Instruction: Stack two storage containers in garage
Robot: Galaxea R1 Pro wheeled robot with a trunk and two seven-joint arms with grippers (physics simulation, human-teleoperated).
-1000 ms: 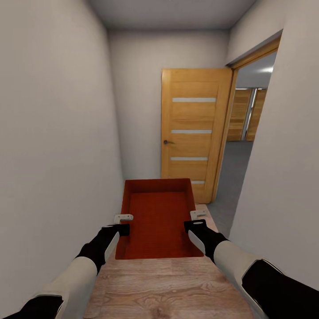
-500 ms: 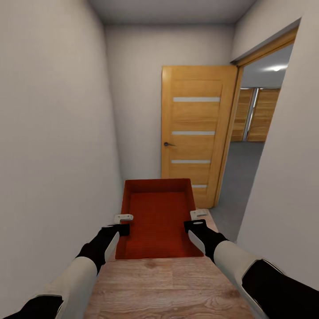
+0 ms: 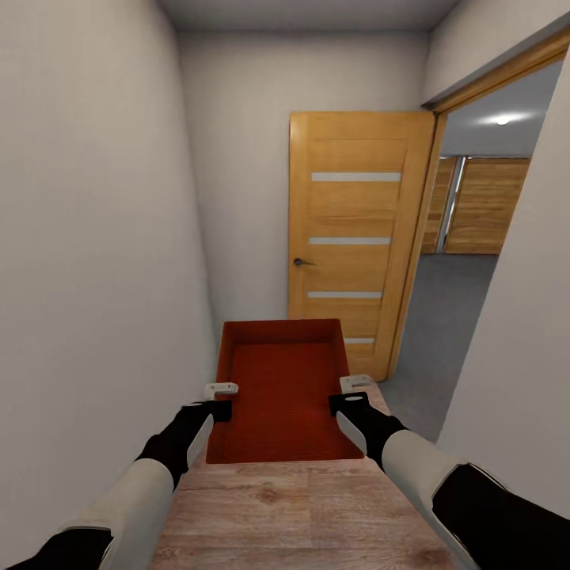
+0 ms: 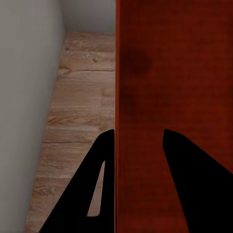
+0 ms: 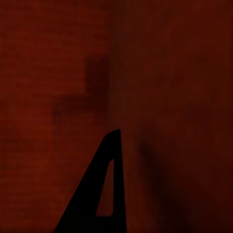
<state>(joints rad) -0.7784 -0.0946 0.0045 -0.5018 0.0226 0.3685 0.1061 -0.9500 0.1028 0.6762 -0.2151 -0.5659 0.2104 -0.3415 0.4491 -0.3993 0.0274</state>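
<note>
Since each side wall needs pinching for level carrying, we clamp left gripper and right gripper onto the storage container, short of the wood-panelled door.

Light wood-plank floor underfoot in a narrow passage between pale walls, running up to an open wooden door, then giving way to dark grey floor beyond the doorway on the right, with nothing seen lying directly on either.
</note>
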